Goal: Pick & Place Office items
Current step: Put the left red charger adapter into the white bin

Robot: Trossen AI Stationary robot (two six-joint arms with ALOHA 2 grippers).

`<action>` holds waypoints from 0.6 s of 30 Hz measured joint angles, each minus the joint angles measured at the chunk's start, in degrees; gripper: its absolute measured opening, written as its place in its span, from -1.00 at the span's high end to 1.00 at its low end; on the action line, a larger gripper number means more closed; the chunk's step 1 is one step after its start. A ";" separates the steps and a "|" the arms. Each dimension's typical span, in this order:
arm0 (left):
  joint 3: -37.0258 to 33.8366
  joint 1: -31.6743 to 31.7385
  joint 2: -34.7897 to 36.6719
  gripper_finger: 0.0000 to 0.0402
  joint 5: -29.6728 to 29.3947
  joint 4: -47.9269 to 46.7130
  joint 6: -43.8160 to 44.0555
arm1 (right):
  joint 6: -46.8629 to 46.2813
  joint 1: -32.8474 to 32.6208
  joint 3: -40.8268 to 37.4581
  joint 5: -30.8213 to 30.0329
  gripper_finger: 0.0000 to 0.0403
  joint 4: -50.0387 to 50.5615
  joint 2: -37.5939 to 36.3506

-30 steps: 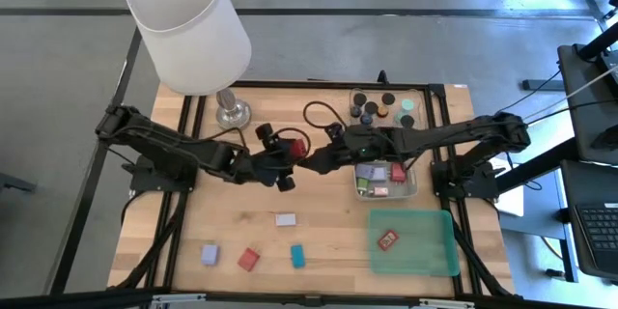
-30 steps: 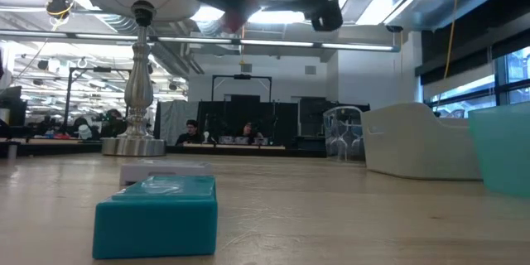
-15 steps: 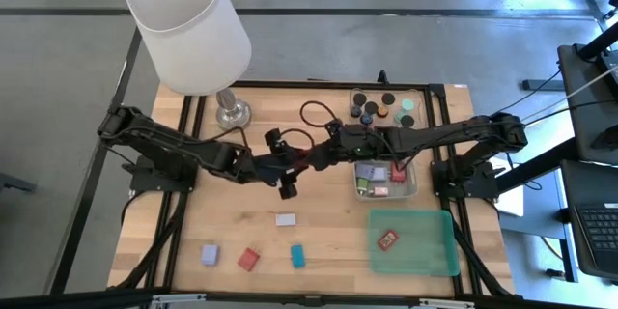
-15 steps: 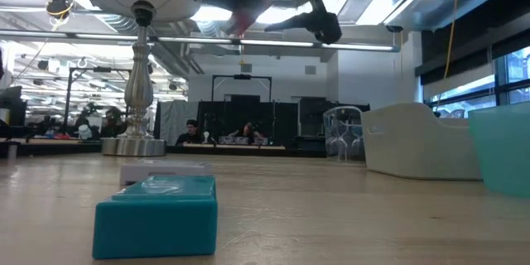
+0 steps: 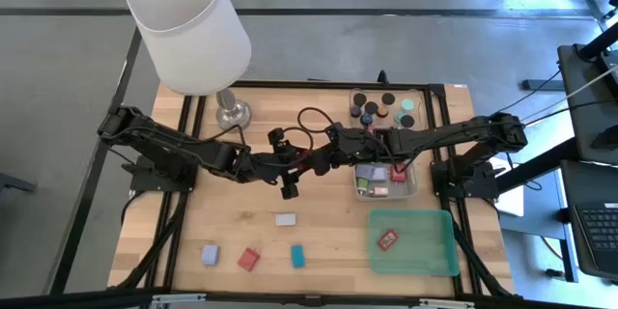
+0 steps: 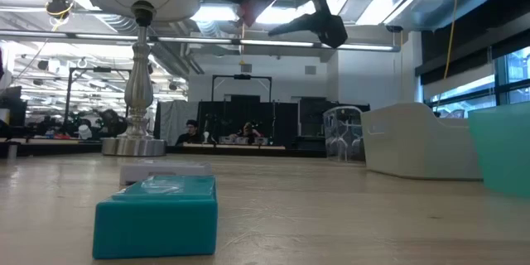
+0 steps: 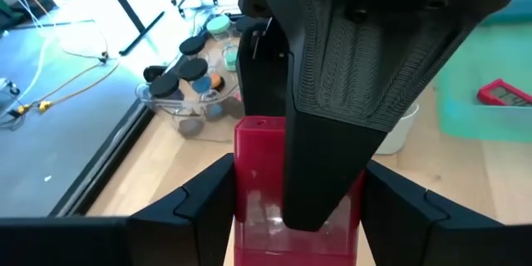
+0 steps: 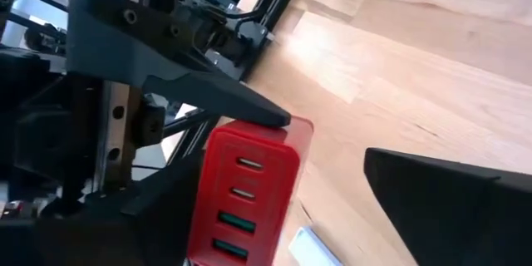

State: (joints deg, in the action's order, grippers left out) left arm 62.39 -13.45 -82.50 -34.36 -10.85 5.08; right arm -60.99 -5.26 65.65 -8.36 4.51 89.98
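Fingers of the left gripper pinch a red block in mid-air over the surface's middle; right gripper fingers are spread around it, closing. Risk: left lets go before right has bite, or the two fight and twist it, so it drops. Block is smooth, glossy hard plastic, boxy, slippery; finger pads look ribbed.

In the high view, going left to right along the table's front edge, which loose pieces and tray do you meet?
Lavender block → red block → teal block → green tray, holding a red piece. The white block lies farther back, between the red and teal ones.
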 joint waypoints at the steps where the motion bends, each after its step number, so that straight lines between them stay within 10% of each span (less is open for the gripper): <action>1: 0.00 0.01 0.00 -0.01 0.00 0.13 -0.40 | 0.00 0.00 0.00 0.00 -0.59 -0.05 -0.01; 18: 0.04 0.10 0.11 -0.33 -0.58 1.00 -2.89 | 2.58 0.06 -0.07 -0.37 0.40 -0.23 -0.01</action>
State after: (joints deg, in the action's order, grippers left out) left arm 62.43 -13.35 -82.39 -34.93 -9.85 2.20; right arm -58.41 -5.20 65.58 -8.73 4.28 89.97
